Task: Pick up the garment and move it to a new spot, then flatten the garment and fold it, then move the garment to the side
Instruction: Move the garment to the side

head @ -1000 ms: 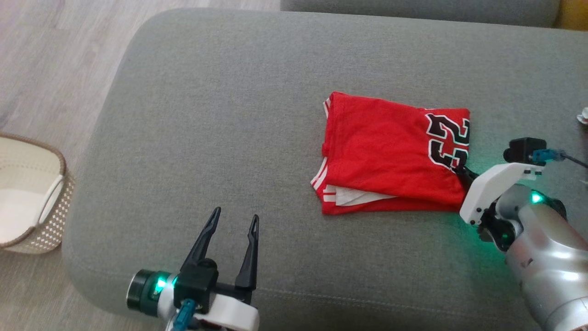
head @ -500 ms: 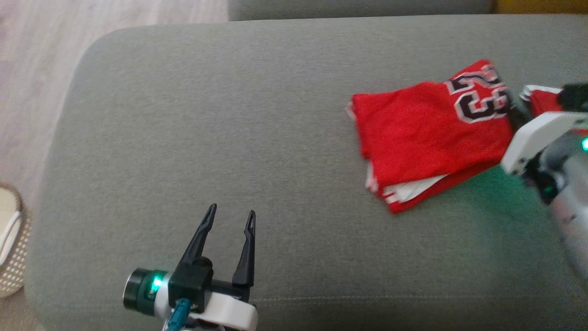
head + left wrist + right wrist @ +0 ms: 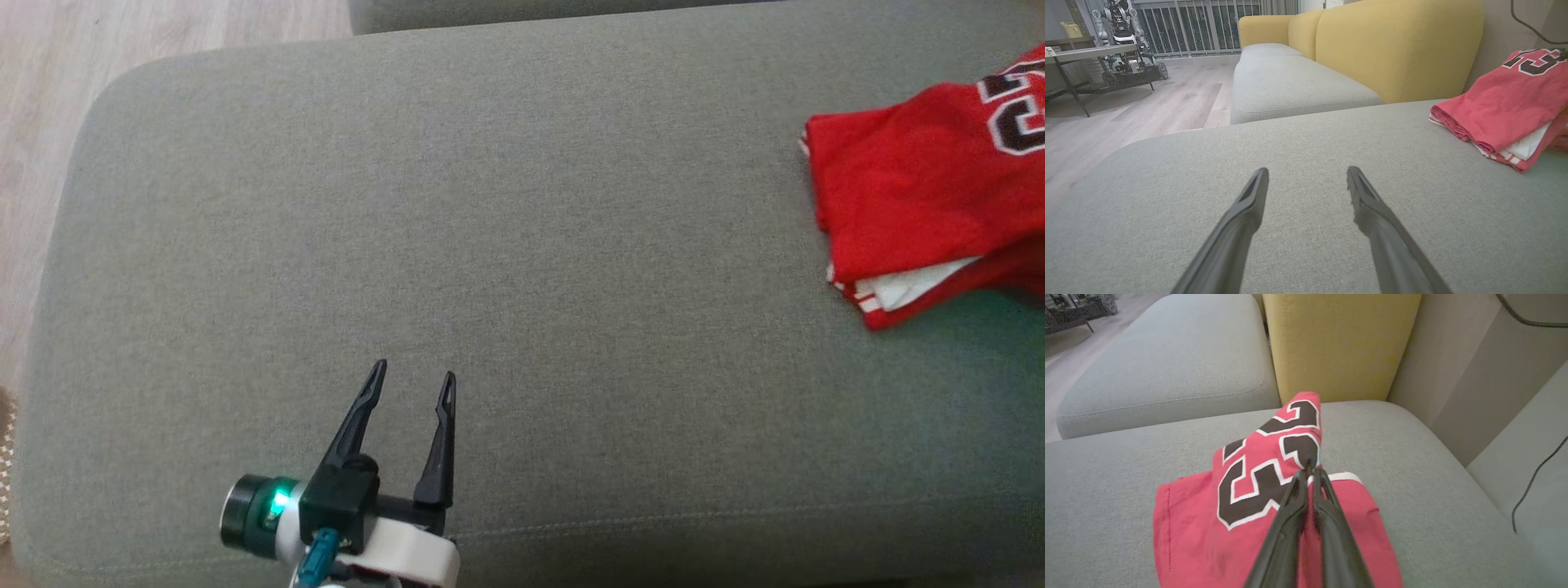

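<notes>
Garment (image 3: 906, 204) farther right on cushion (image 3: 490, 245), in right hand (image 3: 1310, 471)'s pinch.

The left end effector (image 3: 414, 370) sits at the lower left of the head view, its two long dark fingers (image 3: 353, 429) pointing up and slightly to the right, spread in a narrow V with nothing between them. Behind them is a black block, a dark round wrist collar (image 3: 249, 506) lit by a green light, a teal plug and a white housing (image 3: 408, 562). In the left wrist view the same fingers rise apart from the bottom edge, tips level. The right end effector (image 3: 1310, 470) has its fingers (image 3: 1286, 531) pressed together, their tips pinching a raised fold of the garment (image 3: 1184, 539).
</notes>
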